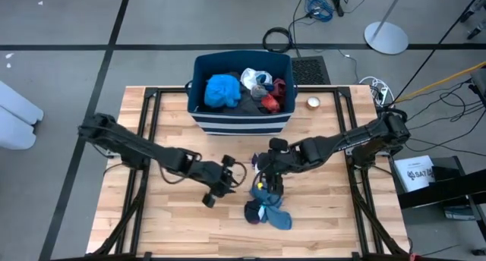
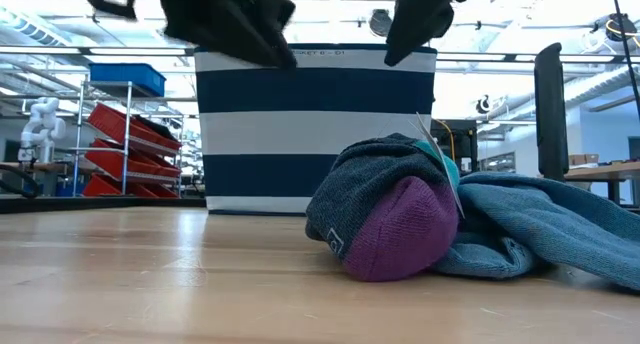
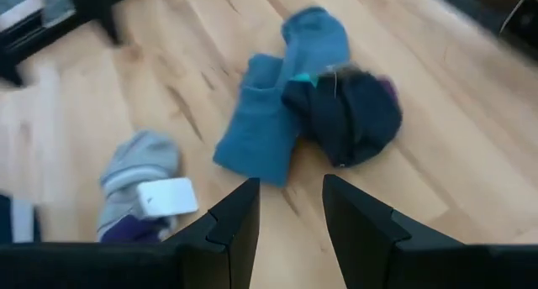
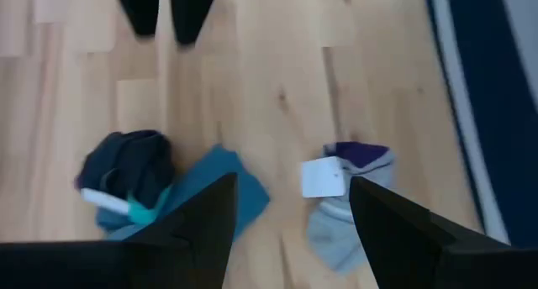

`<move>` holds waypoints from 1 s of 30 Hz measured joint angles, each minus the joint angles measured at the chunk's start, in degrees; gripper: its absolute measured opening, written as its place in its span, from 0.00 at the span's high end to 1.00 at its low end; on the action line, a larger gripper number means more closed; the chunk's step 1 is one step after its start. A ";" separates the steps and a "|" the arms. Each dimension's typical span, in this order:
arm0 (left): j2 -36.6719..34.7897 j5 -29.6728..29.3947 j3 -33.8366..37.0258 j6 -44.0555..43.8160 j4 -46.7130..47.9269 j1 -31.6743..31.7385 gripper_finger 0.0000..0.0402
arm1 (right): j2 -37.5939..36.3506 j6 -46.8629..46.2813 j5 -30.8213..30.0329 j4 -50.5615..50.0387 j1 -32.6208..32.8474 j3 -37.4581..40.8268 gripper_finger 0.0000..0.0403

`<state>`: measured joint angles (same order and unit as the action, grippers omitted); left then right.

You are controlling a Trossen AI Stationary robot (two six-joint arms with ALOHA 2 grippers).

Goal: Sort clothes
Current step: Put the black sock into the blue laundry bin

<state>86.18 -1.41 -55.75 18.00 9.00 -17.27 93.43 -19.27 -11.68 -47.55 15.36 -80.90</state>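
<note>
The dark blue bin with white stripes (image 1: 241, 123) at the far middle holds bright blue (image 1: 222, 90), white and red clothes. Blue socks (image 1: 279, 218) and a dark rolled bundle with a purple toe (image 2: 395, 224) lie on the table near the front. A grey sock with a white tag (image 4: 340, 197) lies apart from them; it also shows in the left wrist view (image 3: 139, 188). My left gripper (image 1: 220, 187) is open above the table, left of the socks. My right gripper (image 1: 267, 177) is open above the grey sock (image 4: 290, 222).
A small round object (image 1: 313, 103) sits on the table right of the bin. Bare wood (image 1: 175, 223) lies at the front left and front right (image 1: 342, 215). Cables and a stand base lie on the floor beyond the table.
</note>
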 joint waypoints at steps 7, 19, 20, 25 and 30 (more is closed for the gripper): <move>9.28 1.43 0.00 6.55 -4.79 -0.05 0.65 | -0.02 0.11 -1.93 1.27 0.95 1.07 0.47; 15.03 9.24 -0.02 3.60 -19.56 -0.24 0.65 | -0.04 0.38 -1.80 5.90 -2.24 9.56 0.47; 14.99 9.24 -0.02 3.23 -19.68 -0.24 0.65 | -0.04 0.33 -1.84 5.98 -2.65 9.62 0.47; 15.61 10.26 -0.07 0.38 -21.37 -0.35 0.65 | -0.15 0.93 -1.79 7.57 -4.76 9.62 0.47; 19.27 10.52 -0.06 -1.47 -24.75 -0.38 0.65 | -0.26 1.29 -1.75 7.52 -6.40 9.62 0.47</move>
<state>105.44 9.11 -55.81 16.53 -15.75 -17.65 93.17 -17.98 -13.43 -40.03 8.96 -71.29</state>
